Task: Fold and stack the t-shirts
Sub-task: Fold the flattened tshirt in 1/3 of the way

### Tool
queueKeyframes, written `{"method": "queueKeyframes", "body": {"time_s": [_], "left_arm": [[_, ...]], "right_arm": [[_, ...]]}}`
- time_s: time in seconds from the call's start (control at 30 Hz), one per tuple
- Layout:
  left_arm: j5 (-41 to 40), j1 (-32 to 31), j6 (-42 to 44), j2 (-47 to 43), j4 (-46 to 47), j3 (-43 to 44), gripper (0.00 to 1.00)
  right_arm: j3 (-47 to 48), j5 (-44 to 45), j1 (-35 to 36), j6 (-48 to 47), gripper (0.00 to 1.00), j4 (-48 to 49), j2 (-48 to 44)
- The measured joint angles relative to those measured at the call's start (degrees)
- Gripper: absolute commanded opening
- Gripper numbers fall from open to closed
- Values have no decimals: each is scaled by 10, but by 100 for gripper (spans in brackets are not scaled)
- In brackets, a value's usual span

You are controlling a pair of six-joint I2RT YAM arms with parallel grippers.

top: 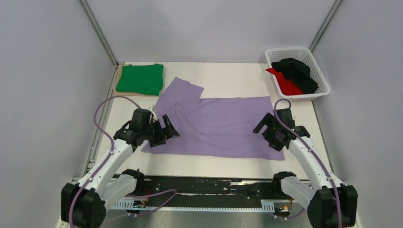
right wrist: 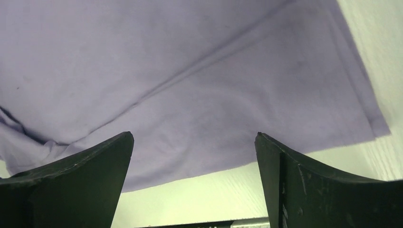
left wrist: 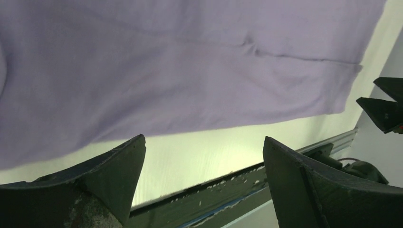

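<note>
The lilac-purple t-shirt point(top: 214, 123) lies spread on the table, partly folded, one sleeve pointing to the far left. My left gripper point(top: 167, 129) is open and empty over its near left edge. My right gripper point(top: 267, 129) is open and empty over its near right corner. In the left wrist view the shirt point(left wrist: 166, 61) fills the top, above my open gripper point(left wrist: 204, 145). In the right wrist view its near hem point(right wrist: 190, 95) lies just past my open gripper point(right wrist: 194, 140). A folded green t-shirt point(top: 140, 78) lies at the far left. Black point(top: 297, 71) and red point(top: 288, 84) shirts lie in the basket.
The white lattice basket point(top: 317, 78) stands at the far right corner. A flat tan board point(top: 119, 84) lies under the green shirt. A black rail point(top: 209, 187) runs along the near table edge. The right gripper's fingers point(left wrist: 385, 111) show at the right of the left wrist view.
</note>
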Motion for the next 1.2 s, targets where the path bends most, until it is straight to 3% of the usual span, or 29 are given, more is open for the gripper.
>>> {"method": "queueKeyframes", "body": {"time_s": [0.13,0.33,0.5,0.83,1.2], "left_arm": [[6,0,20,100,89,55,100],[-60,0,52,265,158,113,100],[-94,0,67,322,171,100,100],[-75,1,62,252,234,13,100],[-58,-8,16,74,93,-71,100]], "right_arm": [[40,31,104,-16,100,51,36],[75,62,244,-23,100,123,195],[80,77,291,-34,100,139,271],[51,119,336,-55,100,167,255],[-21,78,358,-8,100,150,148]]}}
